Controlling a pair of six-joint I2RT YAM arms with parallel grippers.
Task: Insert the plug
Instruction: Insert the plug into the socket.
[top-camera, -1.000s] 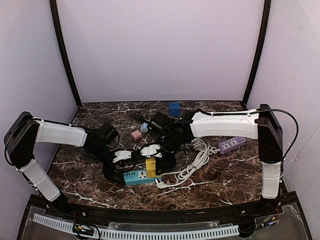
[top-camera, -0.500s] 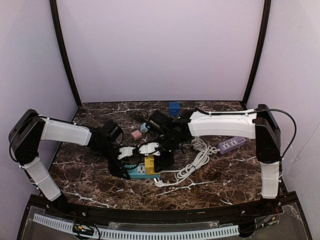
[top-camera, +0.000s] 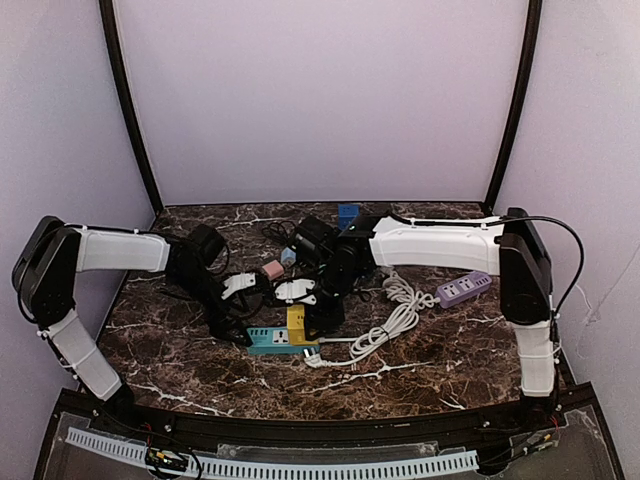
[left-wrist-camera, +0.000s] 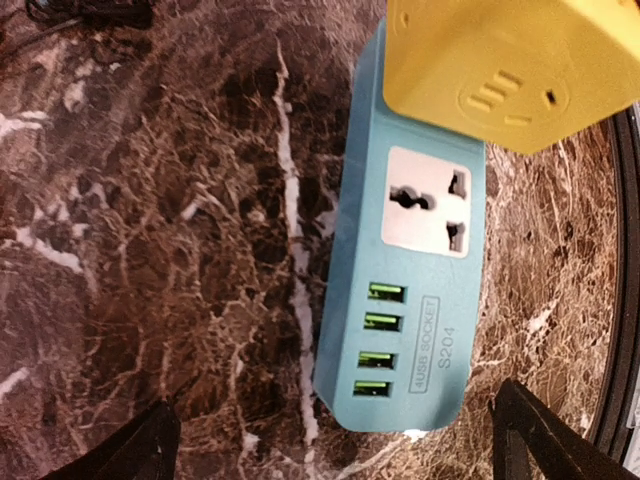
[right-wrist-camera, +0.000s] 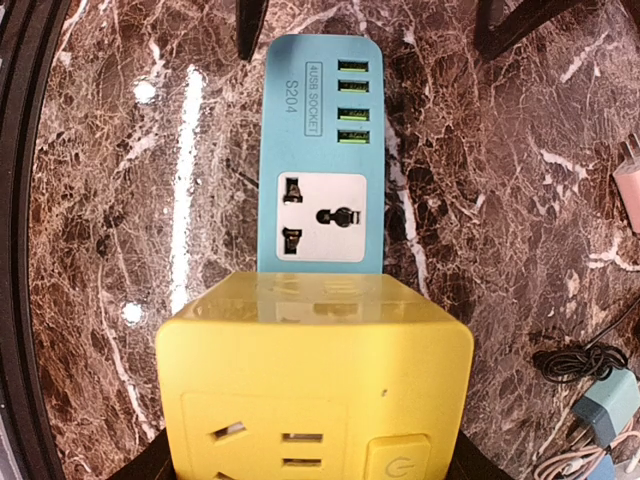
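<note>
A yellow cube plug (top-camera: 298, 320) stands on the right end of a teal power strip (top-camera: 272, 344) near the table's front. My right gripper (top-camera: 316, 322) is shut on the cube's sides; in the right wrist view the cube (right-wrist-camera: 315, 380) fills the bottom and covers the strip's near end (right-wrist-camera: 318, 150), so its prongs are hidden. My left gripper (top-camera: 238, 325) hovers open over the strip's left end. Its fingers (left-wrist-camera: 130, 450) stand wide apart, clear of the strip (left-wrist-camera: 410, 300), which shows one free socket and several USB ports.
A coiled white cable (top-camera: 385, 325) lies right of the strip, with a purple power strip (top-camera: 465, 289) beyond it. A blue cube (top-camera: 348, 215), a pink adapter (top-camera: 272, 269), a light blue adapter (top-camera: 288, 256) and black cords sit behind the arms.
My left gripper has opened wider and drawn back from the teal strip. The strip and cube have shifted slightly away from the front edge with the right gripper.
</note>
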